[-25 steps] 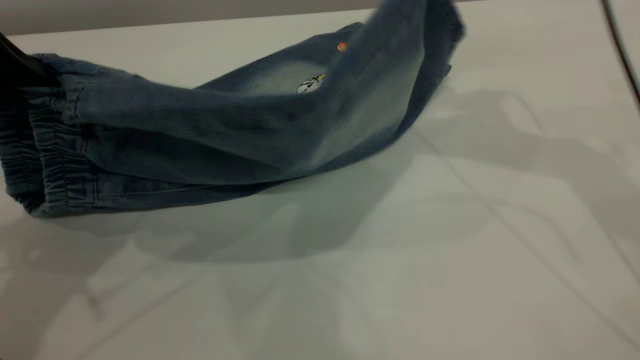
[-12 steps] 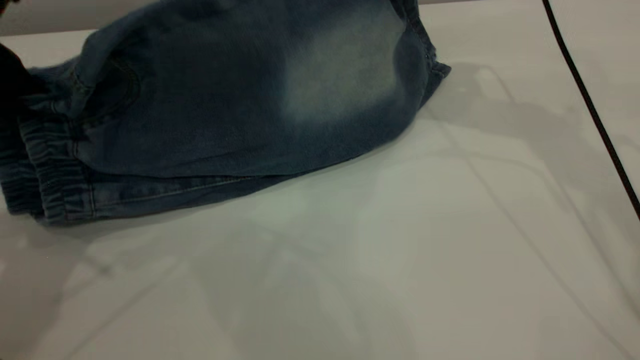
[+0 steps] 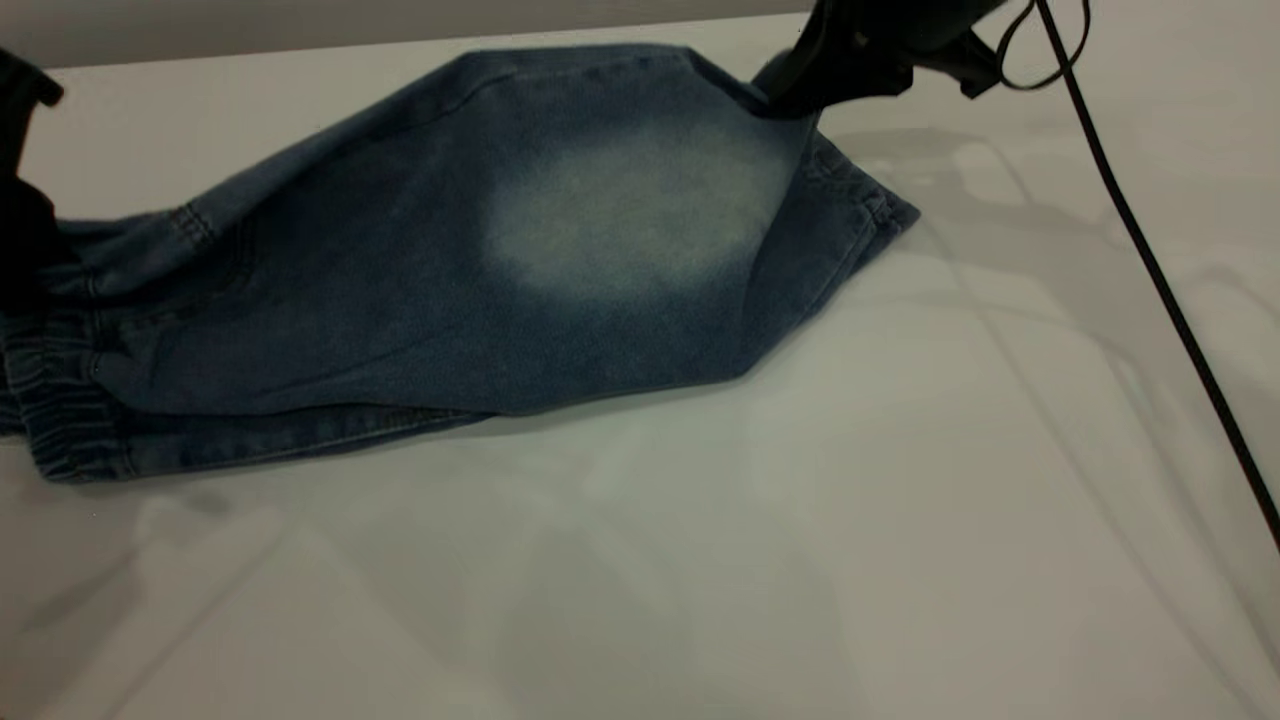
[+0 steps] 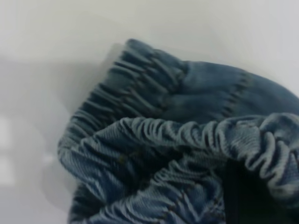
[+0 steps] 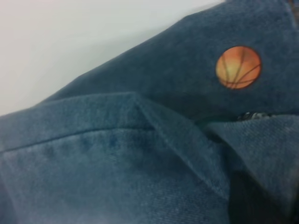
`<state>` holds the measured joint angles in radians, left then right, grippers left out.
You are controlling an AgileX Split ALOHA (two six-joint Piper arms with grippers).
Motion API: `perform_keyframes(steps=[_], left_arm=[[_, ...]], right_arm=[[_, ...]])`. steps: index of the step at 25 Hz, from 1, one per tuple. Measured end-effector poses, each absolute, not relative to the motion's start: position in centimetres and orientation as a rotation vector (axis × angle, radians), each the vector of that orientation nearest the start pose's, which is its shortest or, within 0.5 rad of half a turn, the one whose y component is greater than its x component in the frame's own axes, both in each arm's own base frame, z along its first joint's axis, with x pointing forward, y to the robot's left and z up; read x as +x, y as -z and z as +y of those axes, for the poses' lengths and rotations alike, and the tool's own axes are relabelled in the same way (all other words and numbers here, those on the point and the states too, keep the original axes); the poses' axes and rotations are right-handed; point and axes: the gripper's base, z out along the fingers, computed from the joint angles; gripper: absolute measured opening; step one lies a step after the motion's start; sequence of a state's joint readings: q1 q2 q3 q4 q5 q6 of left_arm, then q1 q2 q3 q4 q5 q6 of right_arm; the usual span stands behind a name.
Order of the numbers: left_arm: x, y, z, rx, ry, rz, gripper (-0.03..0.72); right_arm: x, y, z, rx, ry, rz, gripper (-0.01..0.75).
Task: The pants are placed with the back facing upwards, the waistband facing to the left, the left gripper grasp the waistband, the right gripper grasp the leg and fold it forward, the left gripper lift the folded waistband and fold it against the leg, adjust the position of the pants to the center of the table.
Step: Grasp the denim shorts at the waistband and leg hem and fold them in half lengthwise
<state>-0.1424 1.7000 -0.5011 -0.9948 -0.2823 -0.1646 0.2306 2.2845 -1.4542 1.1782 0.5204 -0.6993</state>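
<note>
Pants point(image 3: 420, 270): folded in half lengthwise on the table point(image 3: 800, 520), lying in its far left part, the wide end at the left edge and the leg ends toward the middle of the far edge.
Waistband point(image 3: 60, 410): bunched at the left edge of the table; the left wrist view shows its ruched elastic point(image 4: 154, 140) doubled over itself in 2 layers.
Leg point(image 3: 640, 210): the plain one, pale oval patch facing up, laid over the other leg; its hem corner is raised at the far side.
Print: an orange basketball point(image 5: 238, 66) shows on the lower leg in the right wrist view, beside the folded-over hem.
Left gripper point(image 3: 25, 190): at the table's left edge, at the far end of the waistband; it appears clamped on the cloth, though only a dark part shows at the frame edge.
Right gripper point(image 3: 790, 95): near the table's far edge, pinching the far corner of the leg's hem.
Cable point(image 3: 1150, 260): black, running from the right arm across the right side of the table.
</note>
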Motion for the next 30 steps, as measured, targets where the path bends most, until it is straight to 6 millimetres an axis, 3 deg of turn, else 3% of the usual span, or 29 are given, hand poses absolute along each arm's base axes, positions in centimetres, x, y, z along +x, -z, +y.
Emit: perform_keyframes(steps=[6, 15, 18, 25, 27, 30], left_arm=[[25.7, -9.7, -1.5, -1.219, 0.167, 2.224, 0.141], [26.1, -9.9, -1.8, -0.900, 0.130, 2.323, 0.147], [26.1, -9.9, -2.0, -0.789, 0.130, 2.364, 0.225], [26.1, -10.1, -1.9, -0.665, 0.105, 2.402, 0.533], [25.9, -10.1, -1.5, -0.638, 0.095, 2.439, 0.565], [25.4, -10.0, -0.4, -0.608, 0.090, 2.521, 0.579]], right_arm=[[43.8, -9.0, 14.6, 0.045, -0.857, 2.592, 0.025], [43.8, -9.1, 14.6, -0.029, -0.840, 2.579, 0.050], [43.8, -9.2, 14.6, -0.043, -0.842, 2.576, 0.129], [43.8, -11.3, 14.8, -0.164, -0.833, 2.517, 0.451], [43.7, -12.3, 14.9, -0.206, -0.838, 2.492, 0.524], [43.6, -13.2, 14.9, -0.219, -0.852, 2.476, 0.575]])
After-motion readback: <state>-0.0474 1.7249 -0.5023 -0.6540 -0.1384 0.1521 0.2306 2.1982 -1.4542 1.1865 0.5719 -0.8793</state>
